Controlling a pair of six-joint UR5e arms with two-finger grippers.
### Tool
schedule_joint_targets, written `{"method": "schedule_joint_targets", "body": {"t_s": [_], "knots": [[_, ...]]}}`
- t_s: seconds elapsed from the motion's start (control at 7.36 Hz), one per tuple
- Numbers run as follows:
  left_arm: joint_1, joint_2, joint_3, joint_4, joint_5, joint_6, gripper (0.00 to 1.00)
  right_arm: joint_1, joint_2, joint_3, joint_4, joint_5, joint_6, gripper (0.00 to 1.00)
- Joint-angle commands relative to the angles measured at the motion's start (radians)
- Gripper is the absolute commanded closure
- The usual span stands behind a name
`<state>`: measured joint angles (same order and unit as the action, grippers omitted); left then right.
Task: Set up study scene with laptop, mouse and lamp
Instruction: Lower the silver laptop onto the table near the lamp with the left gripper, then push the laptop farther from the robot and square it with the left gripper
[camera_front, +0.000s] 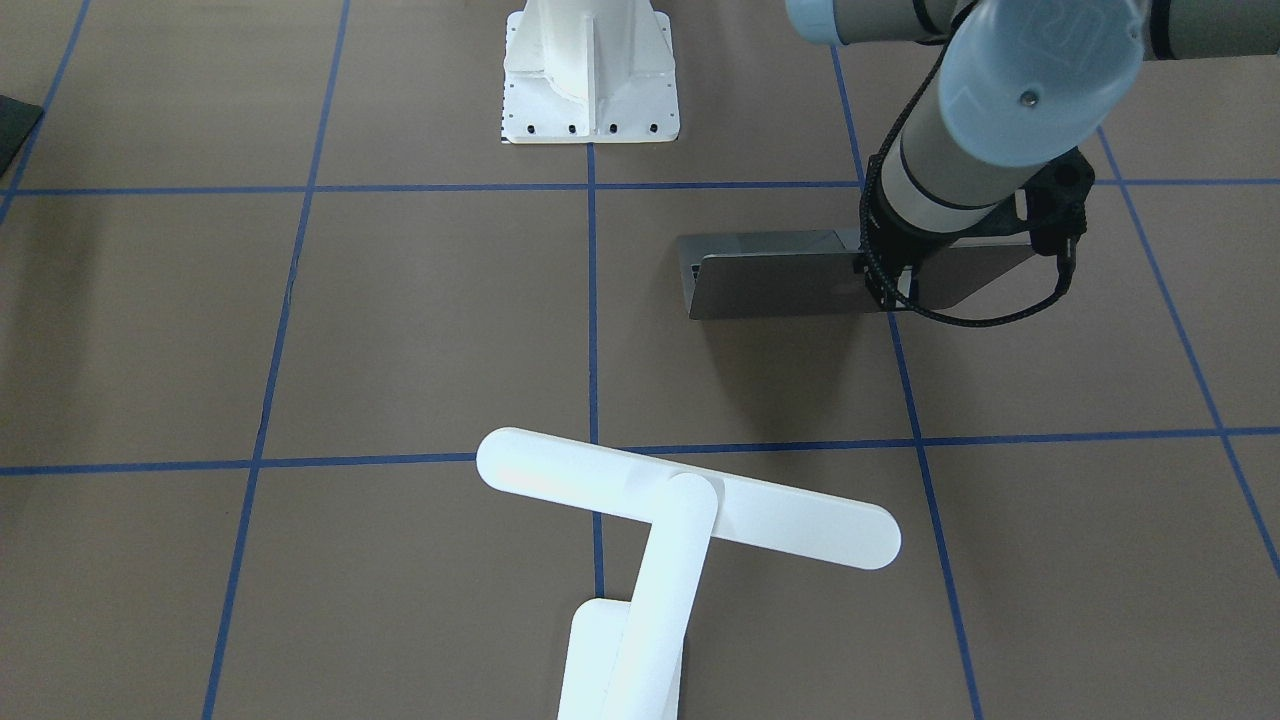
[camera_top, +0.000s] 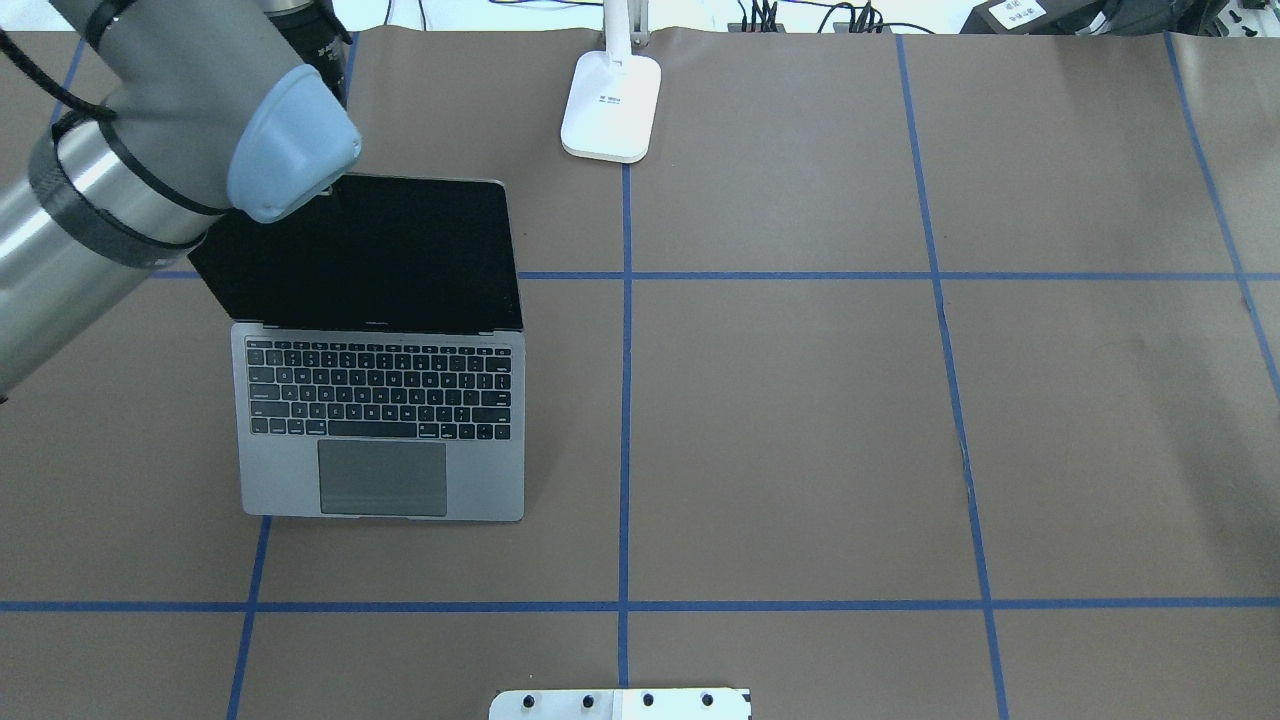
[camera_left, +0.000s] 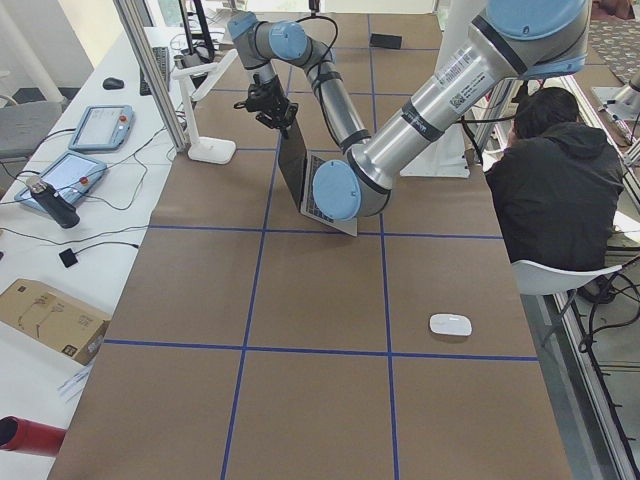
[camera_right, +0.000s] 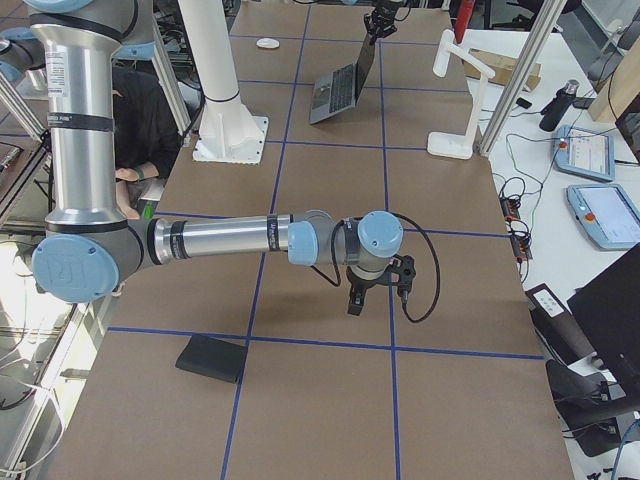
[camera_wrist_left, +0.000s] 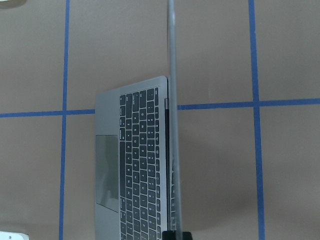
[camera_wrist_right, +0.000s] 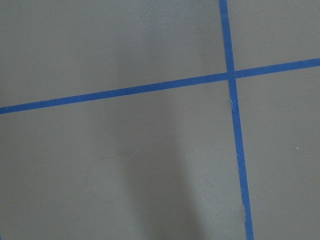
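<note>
**Laptop**: open, held in the air above the left half of the bench. The keyboard faces the robot and the lid stands near upright with a dark screen.

**Left arm**: reaches over the lid. In the left wrist view the lid's thin edge runs straight into the left jaws, which look closed on its top edge.

**Lamp**: upright at the far edge of the bench by the centre tape line, near the laptop but not touching it.

**Mouse**: lies alone toward the bench's left end, well apart from the laptop.

**Right arm**: hangs over bare bench. The right jaws are open.

**Step in hand**: carrying the laptop by its lid, with the lamp looking roughly placed.

**Next move**: probably set the laptop down and let go of the lid cleanly, without nudging it, then fetch the mouse and set it just beside the laptop. A low, centred pinch would suit its glossy shell.
</note>
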<state>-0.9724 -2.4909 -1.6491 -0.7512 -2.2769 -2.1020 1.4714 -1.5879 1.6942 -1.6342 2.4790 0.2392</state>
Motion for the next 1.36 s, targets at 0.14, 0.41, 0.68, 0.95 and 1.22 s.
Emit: {"method": "schedule_joint_targets", "body": {"t_s": [0.14,0.41,0.68,0.95,1.22], "knots": [[0.003,-0.039,0.098,-0.124,-0.006,-0.041,1.0,-0.002,0.014,-0.008,-0.001,-0.002,0.0,0.0],[0.0,-0.033,0.158,-0.28,-0.009,-0.131,1.0,-0.002,0.014,-0.008,0.001,-0.002,0.0,0.0],[-0.002,-0.032,0.187,-0.341,-0.009,-0.174,1.0,-0.002,0.013,-0.008,0.001,-0.002,0.0,0.0],[-0.002,-0.032,0.231,-0.413,-0.007,-0.235,1.0,-0.003,0.014,-0.016,0.001,-0.003,0.0,0.0],[0.0,-0.032,0.267,-0.465,-0.007,-0.237,1.0,-0.005,0.014,-0.027,0.005,-0.003,0.0,0.0]]}}
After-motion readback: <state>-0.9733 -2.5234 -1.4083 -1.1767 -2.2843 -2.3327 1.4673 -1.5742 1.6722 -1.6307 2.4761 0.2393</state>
